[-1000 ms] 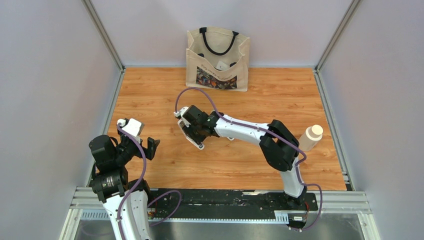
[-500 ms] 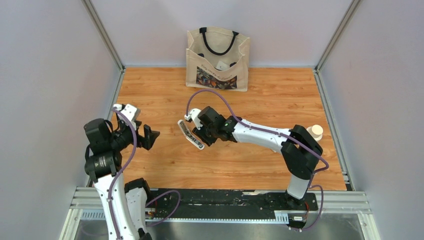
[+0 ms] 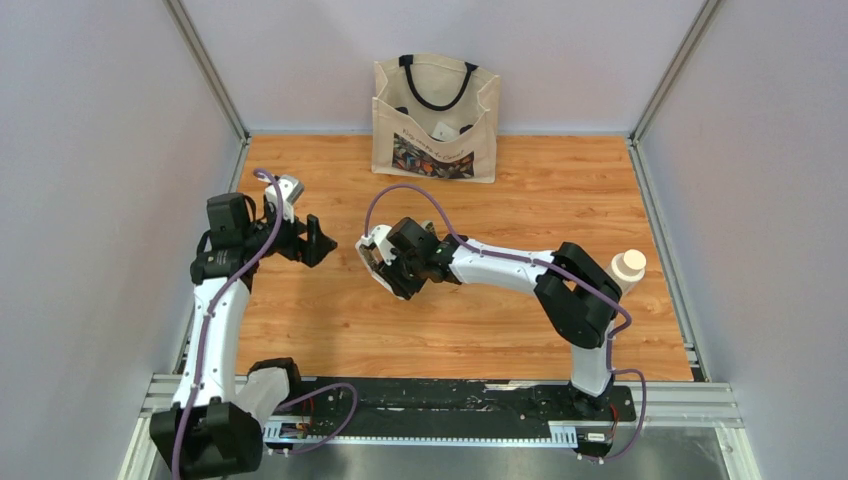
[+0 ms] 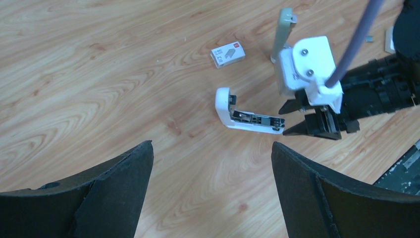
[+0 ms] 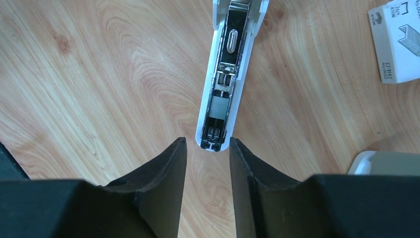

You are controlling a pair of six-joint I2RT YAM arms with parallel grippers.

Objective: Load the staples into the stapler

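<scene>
Right gripper (image 5: 206, 143), narrowly parted, is hovering at the stapler's (image 5: 225, 74) end, centre frame; the staples (image 5: 218, 106) are seemingly lying inside it. Left gripper (image 4: 211, 147) is hanging spread. Seat them flush before closing.

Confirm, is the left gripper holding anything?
No, the left gripper stands wide open, with nothing between its fingers.

Cropped items
On my right wrist feed, the open white plastic stapler (image 5: 225, 74) runs off the top edge; the white cardboard staple box (image 5: 396, 42) off the right.
</scene>
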